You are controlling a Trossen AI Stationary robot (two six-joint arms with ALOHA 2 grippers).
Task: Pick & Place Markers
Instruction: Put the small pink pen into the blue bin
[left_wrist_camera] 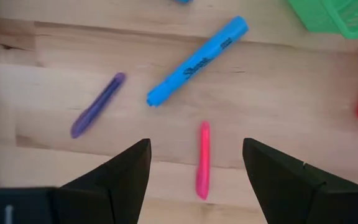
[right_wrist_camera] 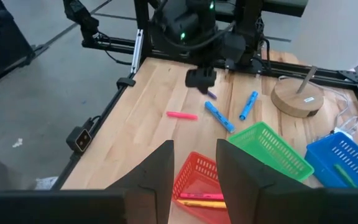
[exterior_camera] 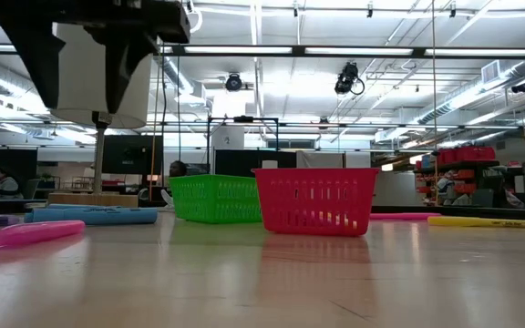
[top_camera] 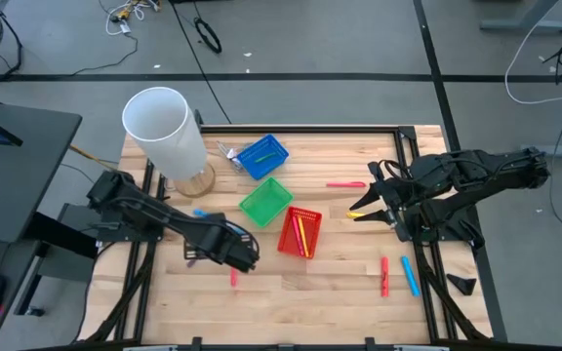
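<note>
Markers lie loose on the wooden table [top_camera: 340, 302]. My left gripper [left_wrist_camera: 196, 143] hangs open, pointing down above a pink marker [left_wrist_camera: 202, 162], one finger on either side and clear of it. A blue marker [left_wrist_camera: 197, 61] and a purple marker [left_wrist_camera: 97, 107] lie just beyond it. In the high view my left gripper [top_camera: 245, 255] is near the front left, the pink marker [top_camera: 233, 278] beside it. My right gripper [right_wrist_camera: 192, 168] hovers high at the right, open, nothing between its fingers. More markers lie on the right: pink [top_camera: 345, 183], yellow [top_camera: 359, 214], red [top_camera: 384, 276], blue [top_camera: 411, 275].
A red basket [top_camera: 299, 232] with a few markers in it, a green basket [top_camera: 265, 202] and a blue basket [top_camera: 262, 156] stand in a slanting row mid-table. A white cylinder [top_camera: 169, 132] on a round wooden base stands at the far left. Bare wood lies along the near edge.
</note>
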